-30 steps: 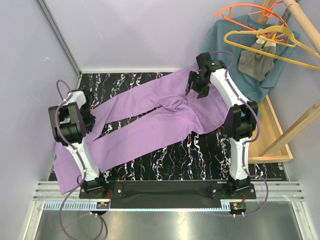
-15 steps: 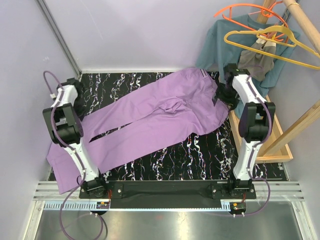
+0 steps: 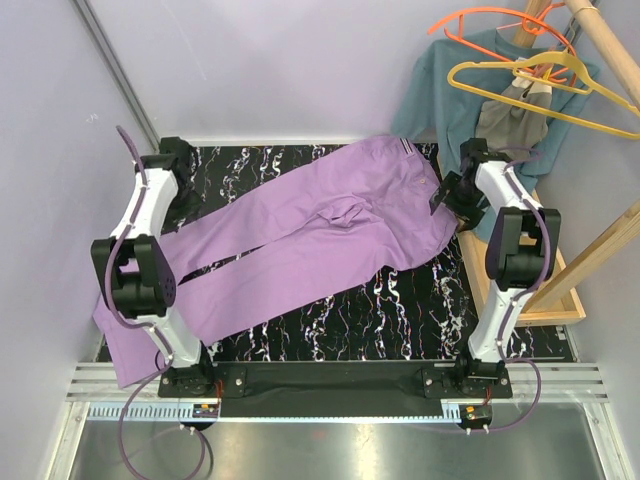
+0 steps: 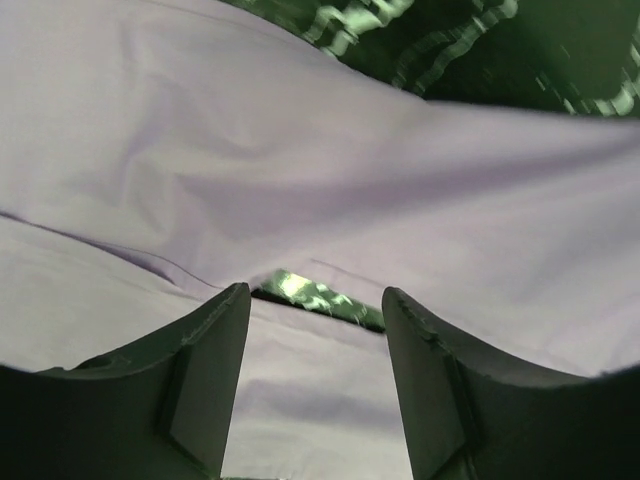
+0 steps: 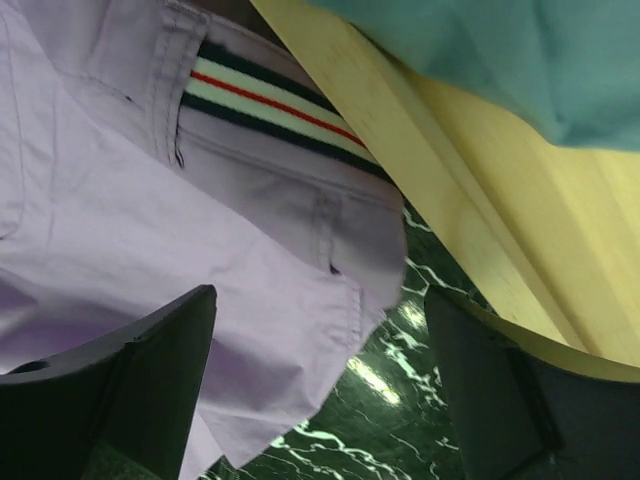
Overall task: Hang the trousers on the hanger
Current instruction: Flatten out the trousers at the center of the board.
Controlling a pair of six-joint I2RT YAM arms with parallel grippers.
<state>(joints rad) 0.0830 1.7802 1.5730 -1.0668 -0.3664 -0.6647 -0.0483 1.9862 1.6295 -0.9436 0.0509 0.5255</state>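
The lilac trousers (image 3: 330,230) lie spread flat across the black marbled table, waist at the far right, and their leg ends reach the near left corner. The yellow hanger (image 3: 560,62) hangs on the wooden rack at the top right, away from both arms. My left gripper (image 3: 180,200) is open and empty well above the trouser legs (image 4: 300,150), near the slit of table between them; its jaws (image 4: 315,295) hold nothing. My right gripper (image 3: 450,195) stands wide open over the waist corner (image 5: 150,200), close to the striped waistband (image 5: 270,105), with nothing in its jaws (image 5: 318,295).
A wooden tray (image 3: 545,270) borders the table's right side, right beside my right gripper. A teal shirt (image 3: 450,90), a small grey garment (image 3: 510,125) and an orange hanger (image 3: 490,20) hang on the rack. A lilac wall stands close on the left.
Both grippers have opened. The right arm swung from the middle of the waist out to the trousers' right corner. The left arm reached farther back along the left side.
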